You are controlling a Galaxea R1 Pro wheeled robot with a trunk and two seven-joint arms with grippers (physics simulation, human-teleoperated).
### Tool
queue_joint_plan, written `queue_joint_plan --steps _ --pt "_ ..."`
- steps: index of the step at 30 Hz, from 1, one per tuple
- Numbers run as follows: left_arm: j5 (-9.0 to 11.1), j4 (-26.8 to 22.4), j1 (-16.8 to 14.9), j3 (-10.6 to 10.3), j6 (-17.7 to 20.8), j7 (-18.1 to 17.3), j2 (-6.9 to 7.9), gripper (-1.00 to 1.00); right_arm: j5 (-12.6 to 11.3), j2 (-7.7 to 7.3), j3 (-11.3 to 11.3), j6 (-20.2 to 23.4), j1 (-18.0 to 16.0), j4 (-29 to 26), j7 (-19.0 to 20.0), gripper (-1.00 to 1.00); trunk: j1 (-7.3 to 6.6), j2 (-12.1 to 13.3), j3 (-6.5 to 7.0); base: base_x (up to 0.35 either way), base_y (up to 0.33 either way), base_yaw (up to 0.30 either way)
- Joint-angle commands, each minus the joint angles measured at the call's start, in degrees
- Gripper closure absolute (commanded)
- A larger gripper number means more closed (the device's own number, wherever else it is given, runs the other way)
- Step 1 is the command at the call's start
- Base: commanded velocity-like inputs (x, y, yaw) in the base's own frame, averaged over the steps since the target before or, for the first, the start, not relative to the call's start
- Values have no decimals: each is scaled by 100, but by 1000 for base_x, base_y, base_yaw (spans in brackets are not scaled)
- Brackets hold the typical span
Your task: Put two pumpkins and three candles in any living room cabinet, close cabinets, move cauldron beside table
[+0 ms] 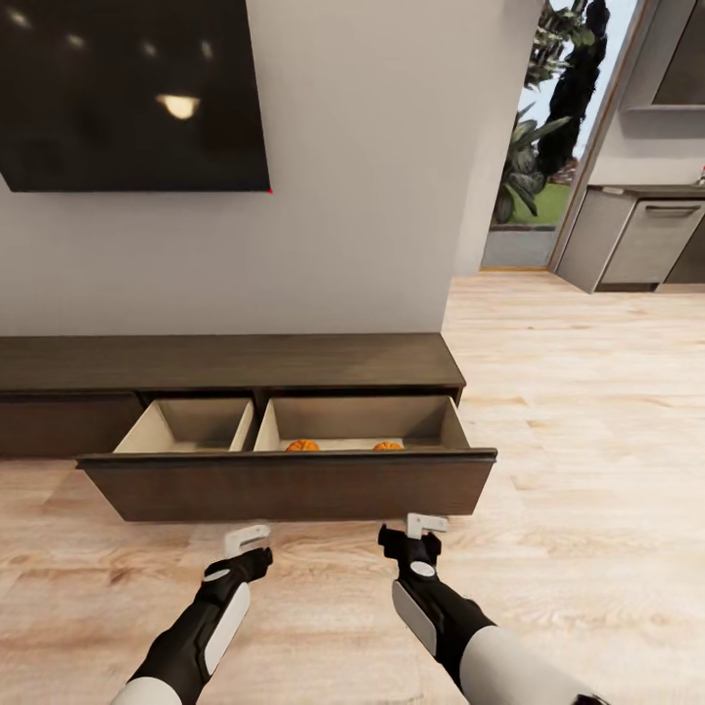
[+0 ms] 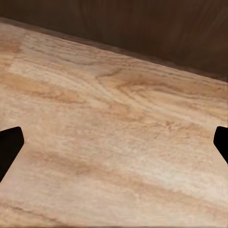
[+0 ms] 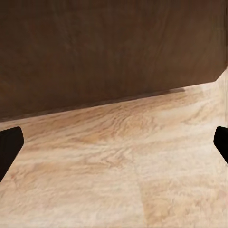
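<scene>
The long low dark brown cabinet (image 1: 225,362) stands against the wall with its wide drawer (image 1: 289,485) pulled out. In the drawer's right compartment lie two orange pumpkins (image 1: 302,446) (image 1: 388,446), their lower halves hidden by the drawer front. What shows of the left compartment (image 1: 191,426) is bare. My left gripper (image 1: 247,538) and right gripper (image 1: 426,525) hover low over the floor just in front of the drawer front, both open and holding nothing. In the wrist views the dark fingertips (image 2: 9,147) (image 3: 9,149) sit far apart. The candles and the cauldron are out of view.
A black TV (image 1: 132,93) hangs on the wall above the cabinet. Light wooden floor (image 1: 587,441) stretches to the right toward a doorway with plants (image 1: 534,147) and grey kitchen units (image 1: 646,240).
</scene>
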Motion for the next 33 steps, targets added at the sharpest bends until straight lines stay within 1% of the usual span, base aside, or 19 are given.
queue_joint_plan --steps 1,2,3,5,6,8,10,11,12,14,15,17,22,26,28,30,33 --pt "-33 50 -1 4 -28 0 -1 -100 40 -1 68 -176 -1 91 3 -100 22 -42 -18 0 0 0" --pt "-44 67 -1 6 -37 0 -1 -100 63 -1 104 -264 -1 134 5 -100 44 -82 -36 0 0 0" --pt "-65 101 -1 9 -78 0 -1 -100 135 -5 204 -535 -1 263 7 -100 66 -122 -54 0 0 0" --pt "-79 118 -1 3 -182 -1 3 -100 194 -8 275 -794 -1 389 8 -100 110 -202 -90 0 0 0" --pt "-82 121 -1 0 -229 -3 4 -100 207 -9 291 -871 -1 431 10 -100 132 -242 -108 0 0 0" --pt "-90 135 -1 -15 -444 -5 1 -100 238 -11 327 -1112 -1 576 25 -100 176 -322 -144 0 0 0" --pt "-93 151 -1 -25 -615 -7 -1 -100 251 -16 342 -1224 -1 657 148 -100 220 -403 -180 0 0 0" --pt "-94 156 -1 -28 -686 -8 -1 -100 255 -18 347 -1262 -1 684 317 -100 242 -443 -198 0 0 0" --pt "-95 157 -1 -29 -701 -8 -1 -100 254 -20 349 -1270 -1 690 378 -100 264 -483 -216 0 0 0" --pt "-95 160 -1 -37 -745 -8 -2 -100 246 -40 351 -1291 7 705 660 -100 308 -563 -252 0 0 0" --pt "-95 161 -1 -39 -757 -9 8 -100 247 -83 352 -1300 12 707 797 -100 330 -603 -270 0 0 0" --pt "-94 162 -1 -34 -780 -12 19 -100 249 -129 353 -1307 30 705 938 -100 374 -683 -305 0 0 0" --pt "-108 162 -1 -10 -786 -64 24 -100 244 -150 350 -1313 57 664 1003 -100 484 -884 -395 0 0 0" --pt "-194 153 -1 -10 -801 -71 17 -100 242 -152 345 -1318 62 647 1010 -100 571 -1044 -467 0 0 0" --pt "-272 125 -1 -4 -829 -73 14 -100 242 -152 339 -1348 67 647 1011 -100 615 -1125 -503 0 0 0" --pt "-309 96 -1 -11 -838 -59 2 -100 242 -152 337 -1389 68 648 1011 -100 615 -1125 -503 0 0 0" --pt "-337 75 -1 -139 -862 -33 -6 -100 239 -152 337 -1431 69 650 1011 -100 615 -1125 -503 0 0 0"
